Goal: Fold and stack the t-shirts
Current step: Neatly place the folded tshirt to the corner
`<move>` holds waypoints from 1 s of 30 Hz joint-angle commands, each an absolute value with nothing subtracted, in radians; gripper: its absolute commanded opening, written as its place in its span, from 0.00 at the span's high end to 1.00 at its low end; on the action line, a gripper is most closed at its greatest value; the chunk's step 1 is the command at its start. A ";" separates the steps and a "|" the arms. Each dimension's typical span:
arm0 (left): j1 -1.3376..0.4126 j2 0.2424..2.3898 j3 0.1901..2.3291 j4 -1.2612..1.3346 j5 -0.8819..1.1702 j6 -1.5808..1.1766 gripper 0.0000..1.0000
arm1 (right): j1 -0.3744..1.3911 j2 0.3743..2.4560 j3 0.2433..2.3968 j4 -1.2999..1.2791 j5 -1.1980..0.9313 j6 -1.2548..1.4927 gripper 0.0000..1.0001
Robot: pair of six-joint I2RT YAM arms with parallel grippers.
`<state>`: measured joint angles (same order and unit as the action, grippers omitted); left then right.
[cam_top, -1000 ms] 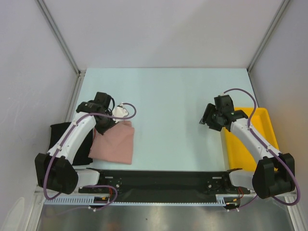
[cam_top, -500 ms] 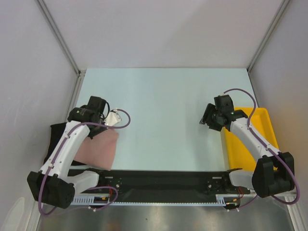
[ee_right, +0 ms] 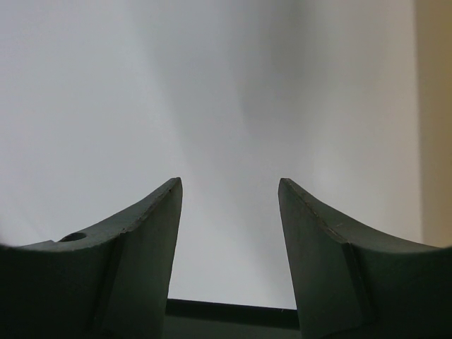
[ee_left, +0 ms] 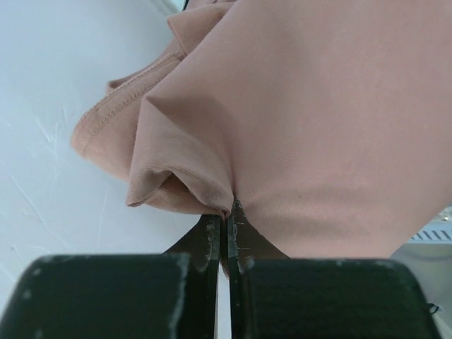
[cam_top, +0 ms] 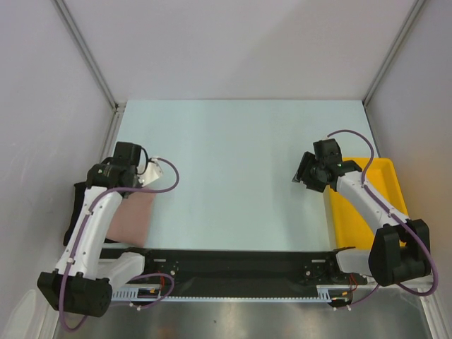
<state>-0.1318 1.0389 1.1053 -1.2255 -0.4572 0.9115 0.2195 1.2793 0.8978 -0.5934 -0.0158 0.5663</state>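
At this moment your left tool (ee_left: pixel 227 212) was closed tight on a fold of the dusty pink t-shirt (ee_left: pixel 311 127). Its two black fingers pinched the cloth between them with no gap, and the cloth rose in soft ridges just above the pinch. In the wrist view a hemmed edge of this shirt showed to the left of the grip. Seen from above, the pink t-shirt was at the side of the desk (cam_top: pixel 240 141) opposite to the yellow tray (cam_top: pixel 387 167), well apart from it, and your left arm covered a part of the cloth. The black t-shirt (cam_top: pixel 73 212) was yet farther from the tray, at the very edge of the desk and just beside the pink one. The arm hid the border between the two shirts, so I cannot tell if they overlapped. Your right tool (cam_top: pixel 300 175) was open, its fingers apart with nothing between them and only the plain desk surface below. It hung just beside the tray's far corner, on the side that faces the shirts.
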 commanded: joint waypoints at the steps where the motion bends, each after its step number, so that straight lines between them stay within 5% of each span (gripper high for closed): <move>1: -0.098 1.002 1.152 -1.166 -0.532 0.983 1.00 | 0.213 1.276 0.933 -0.578 -0.009 0.551 0.37; 18: 0.153 1.031 0.942 -0.731 -0.499 1.190 1.00 | 0.209 1.267 0.937 -0.592 -0.006 0.537 0.37; 30: 0.356 1.249 0.937 -0.569 -0.397 0.977 1.00 | 0.199 1.255 0.945 -0.612 -0.002 0.525 0.37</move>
<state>0.3092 1.2404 0.9302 -0.6666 -0.4168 1.0481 0.2043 1.2789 0.9054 -0.6098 -0.0147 0.5407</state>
